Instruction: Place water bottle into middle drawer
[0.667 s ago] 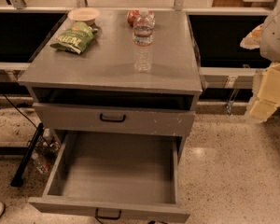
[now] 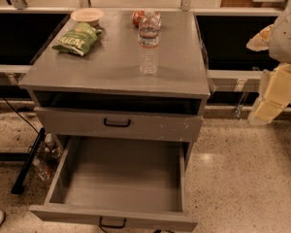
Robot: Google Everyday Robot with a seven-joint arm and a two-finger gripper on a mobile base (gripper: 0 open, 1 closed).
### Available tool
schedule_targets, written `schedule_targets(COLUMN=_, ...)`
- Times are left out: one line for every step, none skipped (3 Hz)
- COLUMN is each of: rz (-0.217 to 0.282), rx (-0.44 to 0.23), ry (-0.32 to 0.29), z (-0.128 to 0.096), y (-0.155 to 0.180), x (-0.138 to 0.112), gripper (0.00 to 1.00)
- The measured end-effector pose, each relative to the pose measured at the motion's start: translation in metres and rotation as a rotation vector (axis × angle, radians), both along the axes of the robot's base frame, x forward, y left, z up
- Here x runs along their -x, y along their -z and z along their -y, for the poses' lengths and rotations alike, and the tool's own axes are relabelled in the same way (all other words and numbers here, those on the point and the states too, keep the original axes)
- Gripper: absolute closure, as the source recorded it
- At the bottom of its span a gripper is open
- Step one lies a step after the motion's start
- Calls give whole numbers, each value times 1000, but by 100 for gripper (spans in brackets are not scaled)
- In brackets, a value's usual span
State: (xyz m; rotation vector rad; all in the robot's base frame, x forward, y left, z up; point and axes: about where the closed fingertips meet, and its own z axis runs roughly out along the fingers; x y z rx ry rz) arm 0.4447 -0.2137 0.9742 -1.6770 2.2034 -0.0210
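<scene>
The water bottle [image 2: 149, 42] is clear and ribbed with a white cap. It stands upright on the grey cabinet top [image 2: 102, 72], right of centre. The middle drawer [image 2: 121, 178] is pulled out wide below, a bare grey tray with a black wire handle [image 2: 111, 223] on its front. My gripper [image 2: 269, 101] shows as pale cream parts at the right edge, beside the cabinet and well apart from the bottle. It holds nothing that I can see.
A red soda can [image 2: 137, 17] stands just behind the bottle. A green chip bag [image 2: 77, 39] and a shallow bowl [image 2: 87, 16] lie at the back left. The shut drawer front [image 2: 117, 123] with white chips sits above the open drawer. A black stand leg [image 2: 26, 164] lies on the floor at left.
</scene>
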Motion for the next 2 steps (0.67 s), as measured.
schedule_targets(rz=4, rx=-98, ry=-9, z=-17, y=6, x=-21, gripper=0)
schedule_targets(rz=2, rx=-161, ry=-21, z=-31, y=12, x=-38, gripper=0)
